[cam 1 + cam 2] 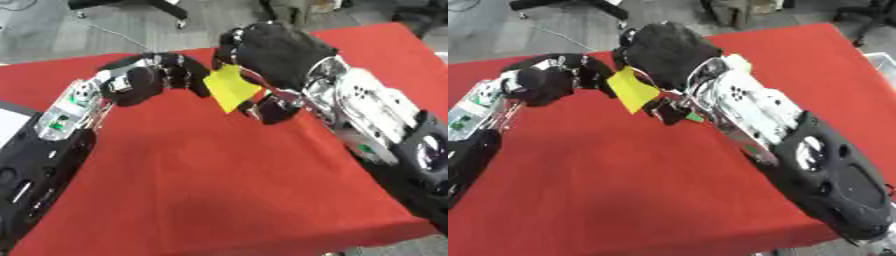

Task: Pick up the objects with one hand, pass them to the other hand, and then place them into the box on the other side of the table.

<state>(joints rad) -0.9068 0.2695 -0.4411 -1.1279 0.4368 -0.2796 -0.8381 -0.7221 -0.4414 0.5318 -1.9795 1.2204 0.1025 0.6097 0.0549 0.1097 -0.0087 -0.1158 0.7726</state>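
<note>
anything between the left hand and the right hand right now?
Yes: a flat yellow object sits between the left hand and the right hand, above the red table. Both hands' fingers meet its edges. The left eye view shows it best.

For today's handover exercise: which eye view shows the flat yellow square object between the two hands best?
The left eye view: the flat yellow square object shows broad and clear between the left hand and the right hand. The right eye view shows the same piece, its upper edge tucked under the right hand.
</note>
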